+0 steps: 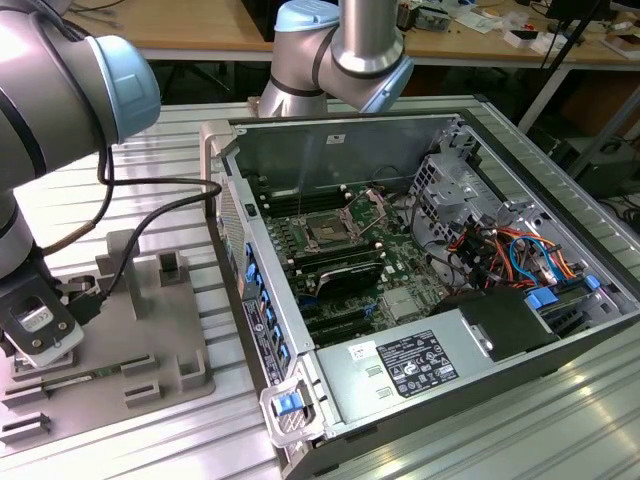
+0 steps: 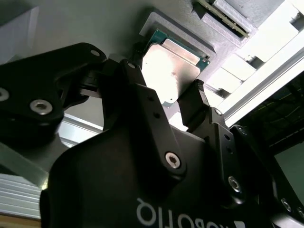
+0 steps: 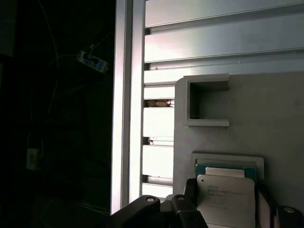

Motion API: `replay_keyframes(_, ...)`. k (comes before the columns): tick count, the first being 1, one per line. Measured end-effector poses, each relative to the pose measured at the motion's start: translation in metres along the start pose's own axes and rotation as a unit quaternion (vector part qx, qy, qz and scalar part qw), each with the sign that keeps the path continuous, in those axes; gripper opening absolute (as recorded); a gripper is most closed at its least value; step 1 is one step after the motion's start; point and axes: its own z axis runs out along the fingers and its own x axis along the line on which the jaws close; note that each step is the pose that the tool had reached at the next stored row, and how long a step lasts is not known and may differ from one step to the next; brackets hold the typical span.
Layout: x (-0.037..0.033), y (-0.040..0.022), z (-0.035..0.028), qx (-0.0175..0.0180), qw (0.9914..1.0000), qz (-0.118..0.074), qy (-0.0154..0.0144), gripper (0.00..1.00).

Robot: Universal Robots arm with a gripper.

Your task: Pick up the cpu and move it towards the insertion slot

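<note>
We see the arm (image 1: 60,90) reaching down over the grey tray (image 1: 170,330); this tray lies on the slatted metal worktop (image 1: 150,140), toward the edge at the exterior view's left. The gripper (image 1: 45,350) sits low on the tray, and a black cable (image 1: 150,215) trails from it across the worktop.

In both wrist views the cpu (image 2: 173,61) (image 3: 225,197) lies flat, silver top up, with a green rim showing along one side. It is in a shallow framed recess (image 3: 228,159) of the tray, close to the tray side that runs along the worktop's edge rail (image 3: 128,95); a walled pocket (image 3: 206,107) stands further along that same side.

The gripper (image 2: 166,71) (image 3: 226,185) straddles the cpu; its black fingers (image 2: 194,99) lie against two opposite edges with no gap that we can make out, so we read it as pinching the cpu. The chip has not left its recess.

The insertion slot (image 1: 326,232) is well apart from all this. It is a dark square with a silver frame and a raised wire bracket on the green motherboard (image 1: 400,270); the board sits inside the open computer case (image 1: 340,140), which stands beside the tray and fills the worktop's middle and the exterior view's right.
</note>
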Motion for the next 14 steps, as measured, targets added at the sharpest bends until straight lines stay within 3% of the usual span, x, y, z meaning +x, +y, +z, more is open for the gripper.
replay_keyframes(3, 0.0003, 0.0004, -0.0061, 0.0000, 1.00000, 0.000, 0.0000, 0.55)
replay_keyframes(11, 0.0005, 0.0005, -0.0092, 0.0001, 1.00000, 0.000, 0.0002, 0.55)
replay_keyframes(14, 0.0008, 0.0011, -0.0181, 0.0000, 1.00000, 0.000, 0.0000, 0.55)
